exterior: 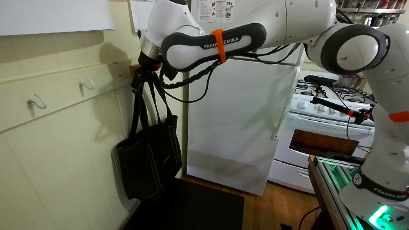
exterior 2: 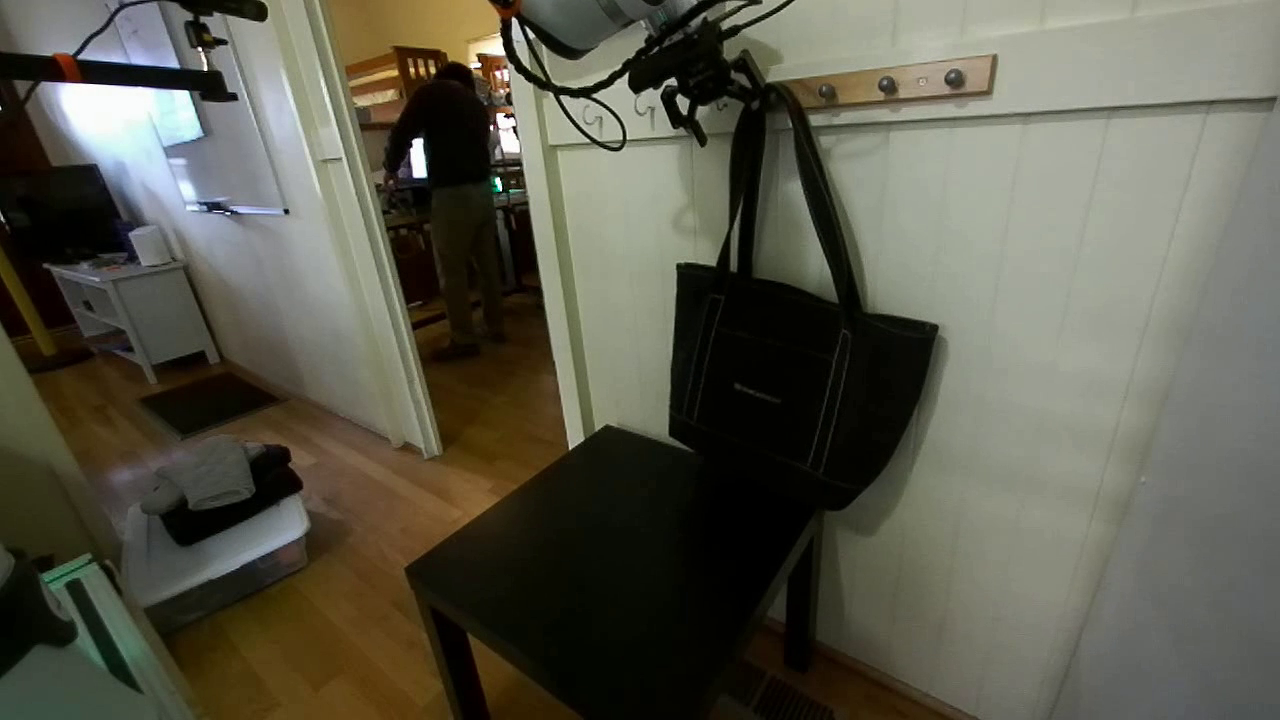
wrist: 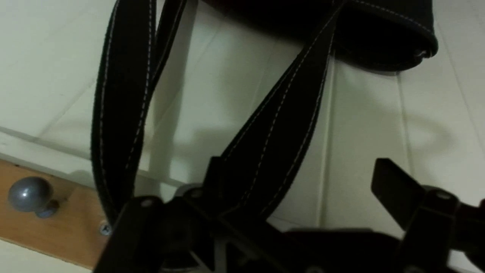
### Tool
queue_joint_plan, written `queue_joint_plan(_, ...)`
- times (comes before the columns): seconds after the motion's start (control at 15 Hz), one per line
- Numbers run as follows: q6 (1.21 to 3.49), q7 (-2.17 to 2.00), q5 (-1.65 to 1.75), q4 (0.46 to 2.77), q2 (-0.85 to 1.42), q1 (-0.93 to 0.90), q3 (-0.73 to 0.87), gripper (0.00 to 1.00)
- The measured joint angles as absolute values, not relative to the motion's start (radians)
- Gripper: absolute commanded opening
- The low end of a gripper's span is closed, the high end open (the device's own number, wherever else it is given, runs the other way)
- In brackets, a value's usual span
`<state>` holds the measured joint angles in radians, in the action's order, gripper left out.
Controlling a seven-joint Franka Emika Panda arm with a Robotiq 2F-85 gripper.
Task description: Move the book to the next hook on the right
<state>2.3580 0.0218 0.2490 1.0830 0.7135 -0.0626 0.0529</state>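
Bag (exterior 2: 790,390), perhaps touching table (exterior 2: 610,560) edge, tool (wrist: 299,163) spread

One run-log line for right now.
bag: hanging by straps | jaws: open, one apparently inside strap loop | wooden rack: beside straps, knobs showing | strap support: can't tell

A wood floor (exterior 2: 420,490) carries a low black counter (exterior 2: 600,570), which stands close to the panelled wall (exterior 2: 1050,350). The black bag (exterior 2: 770,380) hangs at the counter's wall end; whether the bag's bottom touches the top cannot be told. A slatted grille (exterior 2: 785,700) lies at floor level near one counter leg (exterior 2: 803,600). Farther off on the same floor are a lidded plastic box (exterior 2: 225,565), a dark mat (exterior 2: 210,402) and a white cabinet (exterior 2: 165,310).
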Motion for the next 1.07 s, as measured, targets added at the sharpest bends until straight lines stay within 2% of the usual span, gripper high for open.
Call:
queue_joint_plan(0.67, 2.248, 0.020, 0.163, 1.099, 0.685, -0.053, 0.013, 1.00)
queue_joint_plan(1.07, 2.248, 0.020, 0.113, 1.242, 0.590, -0.040, -0.007, 1.00)
